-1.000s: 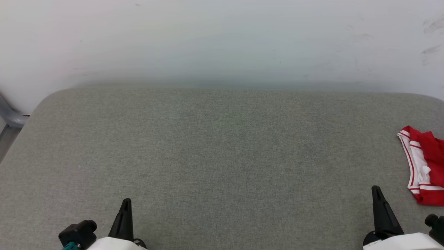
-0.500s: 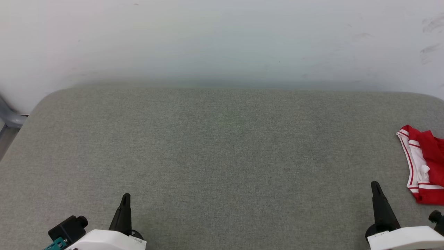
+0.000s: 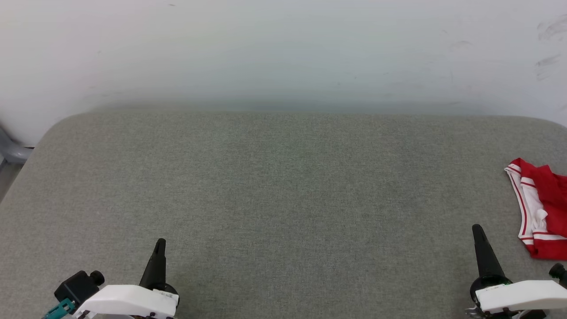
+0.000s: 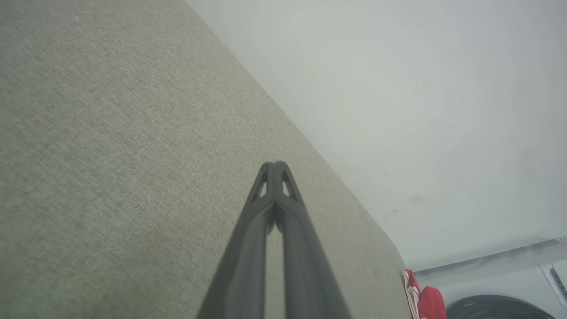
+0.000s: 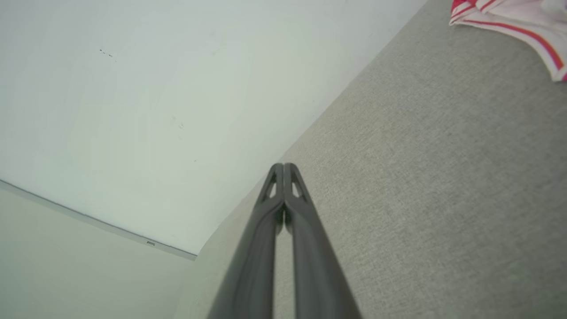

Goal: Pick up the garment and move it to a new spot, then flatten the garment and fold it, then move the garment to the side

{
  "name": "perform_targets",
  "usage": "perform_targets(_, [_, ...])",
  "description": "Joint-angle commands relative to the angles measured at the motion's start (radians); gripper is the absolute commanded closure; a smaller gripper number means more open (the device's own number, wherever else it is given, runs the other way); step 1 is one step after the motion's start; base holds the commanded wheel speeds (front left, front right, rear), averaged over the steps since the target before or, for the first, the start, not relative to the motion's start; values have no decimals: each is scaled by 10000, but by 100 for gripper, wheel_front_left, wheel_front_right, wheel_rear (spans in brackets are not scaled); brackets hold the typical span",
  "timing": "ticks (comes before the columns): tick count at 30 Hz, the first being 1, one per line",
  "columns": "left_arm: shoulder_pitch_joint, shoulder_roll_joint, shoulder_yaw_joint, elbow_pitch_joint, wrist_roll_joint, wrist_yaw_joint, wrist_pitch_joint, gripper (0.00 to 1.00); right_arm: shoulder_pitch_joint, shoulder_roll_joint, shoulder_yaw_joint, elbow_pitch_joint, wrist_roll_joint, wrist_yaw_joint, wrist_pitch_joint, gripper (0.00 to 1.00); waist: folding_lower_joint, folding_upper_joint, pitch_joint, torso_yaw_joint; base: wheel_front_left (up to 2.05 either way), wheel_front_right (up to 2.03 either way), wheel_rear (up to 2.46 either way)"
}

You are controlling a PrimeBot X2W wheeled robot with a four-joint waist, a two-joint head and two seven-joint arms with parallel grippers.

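The garment [image 3: 542, 208] is lying fairly flat at the tabletop's [image 3: 283, 186] right edge and partly cropped, so whether it's folded can't be told. The left gripper [image 3: 160, 241] and right gripper [image 3: 477, 228] are parked near. Both sets of jaws are shut on nothing, probably to leave the middle free.

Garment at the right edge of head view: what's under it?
The garment lies fairly flat directly on the grey fabric surface. Nothing else shows beneath its visible edges. Whatever its folds cover is hidden, and its right part runs out of the picture.
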Motion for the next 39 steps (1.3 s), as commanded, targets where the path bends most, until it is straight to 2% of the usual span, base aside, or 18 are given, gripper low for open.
perform_targets(1, [-215, 25, 63, -44, -293, -81, 72, 100, -274, -62, -17, -49, 293, -2, 50, 100, -1, 0, 2, -3, 0, 0, 0])
perform_targets(39, [-901, -155, 590, 416, -4268, -583, 1036, 100, -919, -30, -116, 447, 4015, -4, 1024, 100, -1, 0, 62, -107, 0, 0, 0])
